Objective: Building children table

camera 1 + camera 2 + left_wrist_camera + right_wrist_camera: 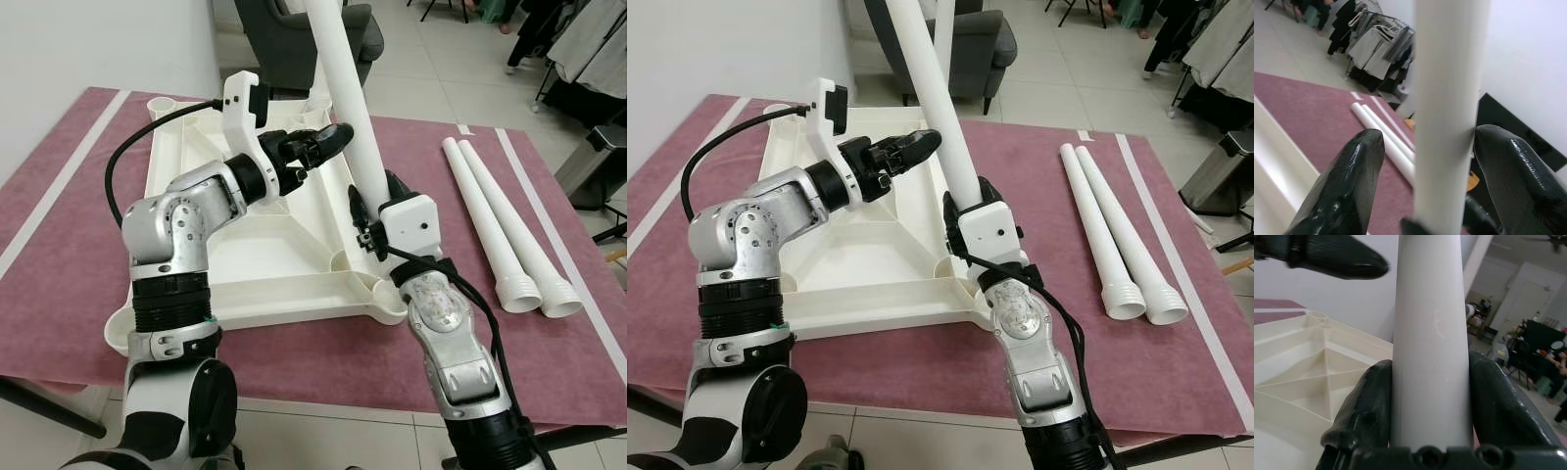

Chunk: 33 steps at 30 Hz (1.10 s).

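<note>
Tabletop [260,245]: white, upside down on a maroon mat [411,352]. Leg [343,98]: white tube, raised and tilted above the tabletop's right edge. Right gripper [1431,396]: clamped around the leg. Left gripper [1425,171]: fingers spread wide around the leg higher up, one finger [1508,166] touching it. Two spare legs [500,225]: side by side on the mat, right of the tabletop.

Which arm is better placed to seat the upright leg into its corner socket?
Right: its gripper is clamped on the leg low, near the tabletop corner. The left gripper is open, higher up.
</note>
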Motion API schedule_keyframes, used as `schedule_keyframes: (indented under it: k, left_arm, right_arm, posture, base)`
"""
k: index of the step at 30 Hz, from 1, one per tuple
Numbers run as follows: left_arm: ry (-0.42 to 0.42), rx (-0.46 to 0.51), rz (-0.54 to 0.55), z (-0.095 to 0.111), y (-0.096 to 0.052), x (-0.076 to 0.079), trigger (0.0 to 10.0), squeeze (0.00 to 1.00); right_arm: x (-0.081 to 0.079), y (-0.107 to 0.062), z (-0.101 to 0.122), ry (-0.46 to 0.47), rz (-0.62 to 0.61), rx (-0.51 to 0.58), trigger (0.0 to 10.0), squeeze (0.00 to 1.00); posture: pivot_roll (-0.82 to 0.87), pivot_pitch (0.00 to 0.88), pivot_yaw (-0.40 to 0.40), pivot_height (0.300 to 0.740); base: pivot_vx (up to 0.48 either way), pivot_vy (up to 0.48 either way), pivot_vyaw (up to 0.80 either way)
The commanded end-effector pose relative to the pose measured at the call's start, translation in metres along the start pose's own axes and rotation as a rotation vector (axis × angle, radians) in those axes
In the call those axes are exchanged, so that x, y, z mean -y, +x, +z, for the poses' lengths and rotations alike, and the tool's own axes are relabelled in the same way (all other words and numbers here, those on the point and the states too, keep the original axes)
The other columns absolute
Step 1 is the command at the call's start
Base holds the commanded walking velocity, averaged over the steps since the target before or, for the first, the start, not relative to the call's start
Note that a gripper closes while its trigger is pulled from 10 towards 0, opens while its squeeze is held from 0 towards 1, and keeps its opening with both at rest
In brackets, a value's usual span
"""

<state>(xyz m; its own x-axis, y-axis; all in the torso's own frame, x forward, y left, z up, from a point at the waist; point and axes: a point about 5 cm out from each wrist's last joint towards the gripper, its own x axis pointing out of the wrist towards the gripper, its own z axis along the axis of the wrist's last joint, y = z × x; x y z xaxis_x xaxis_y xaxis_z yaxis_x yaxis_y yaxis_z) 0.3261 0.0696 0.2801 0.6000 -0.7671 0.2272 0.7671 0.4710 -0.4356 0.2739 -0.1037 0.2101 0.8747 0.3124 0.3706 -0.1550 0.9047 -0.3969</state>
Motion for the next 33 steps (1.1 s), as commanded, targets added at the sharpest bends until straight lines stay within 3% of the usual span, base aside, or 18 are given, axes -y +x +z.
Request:
schedule_keyframes:
  k: [1,4,9,11,12,13,17,20,26,27,30,33]
  left_arm:
    - [-0.036,0.029,-0.151,0.001,0.019,0.029,10.0,0.00]
    - [-0.023,0.059,-0.247,0.002,0.015,0.041,10.0,0.00]
    - [-0.016,0.055,-0.264,0.000,0.015,0.045,10.0,0.00]
    - [-0.006,0.034,-0.241,-0.004,0.018,0.045,6.9,0.00]
    - [-0.003,0.026,-0.232,-0.004,0.018,0.045,6.9,0.00]
    - [0.011,0.017,-0.213,-0.005,0.019,0.044,0.0,0.00]
    - [0.062,-0.005,-0.194,-0.008,0.019,0.044,0.0,0.00]
    - [0.223,-0.051,-0.187,-0.017,0.018,0.048,0.0,0.00]
    - [0.314,-0.060,-0.199,-0.020,0.018,0.051,0.0,0.00]
    - [0.409,-0.056,-0.240,-0.021,0.016,0.057,0.0,0.00]
    - [0.409,-0.056,-0.240,-0.021,0.016,0.057,0.0,0.00]
    - [0.481,-0.049,-0.285,-0.021,0.014,0.064,0.0,0.00]
  right_arm:
    - [-0.008,-0.001,0.003,-0.004,0.037,0.026,10.0,0.00]
    - [-0.007,-0.001,0.000,0.015,0.025,0.014,10.0,0.00]
    - [-0.010,0.000,-0.001,0.030,0.027,0.008,10.0,0.00]
    - [-0.012,0.000,-0.001,0.030,0.031,0.009,10.0,0.00]
    - [-0.013,0.000,-0.001,0.028,0.031,0.010,10.0,0.00]
    - [-0.014,-0.001,-0.002,0.026,0.034,0.008,10.0,0.00]
    - [-0.016,-0.001,-0.004,0.013,0.044,-0.001,10.0,0.00]
    - [-0.017,0.000,-0.007,0.007,0.047,-0.027,10.0,0.00]
    - [-0.016,0.003,-0.008,0.010,0.046,-0.057,10.0,0.00]
    - [-0.015,0.005,-0.011,0.001,0.030,-0.095,10.0,0.00]
    - [-0.015,0.005,-0.011,0.001,0.030,-0.095,10.0,0.00]
    - [-0.014,0.007,-0.013,0.007,0.023,-0.125,10.0,0.00]
  posture:
    - [0.10,0.000,0.014,0.740]
    - [0.10,0.000,0.009,0.740]
    - [0.11,0.000,0.008,0.740]
    - [0.10,0.000,0.008,0.740]
    - [0.10,0.000,0.008,0.740]
    - [0.10,0.000,0.010,0.740]
    - [0.10,0.000,0.011,0.740]
    - [0.10,0.000,0.012,0.740]
    - [0.10,0.000,0.010,0.740]
    - [0.10,0.000,0.006,0.740]
    - [0.10,0.000,0.006,0.740]
    - [0.10,0.000,0.003,0.740]
  base:
    - [0.000,0.000,0.00]
    - [0.000,0.000,0.00]
    - [0.000,0.000,0.00]
    - [0.000,0.000,0.00]
    - [0.000,0.000,0.00]
    - [0.000,0.000,0.00]
    - [0.000,0.000,0.00]
    - [0.000,0.000,0.00]
    - [0.000,0.000,0.00]
    - [0.000,0.000,0.00]
    - [0.000,0.000,0.00]
    - [0.000,0.000,0.00]
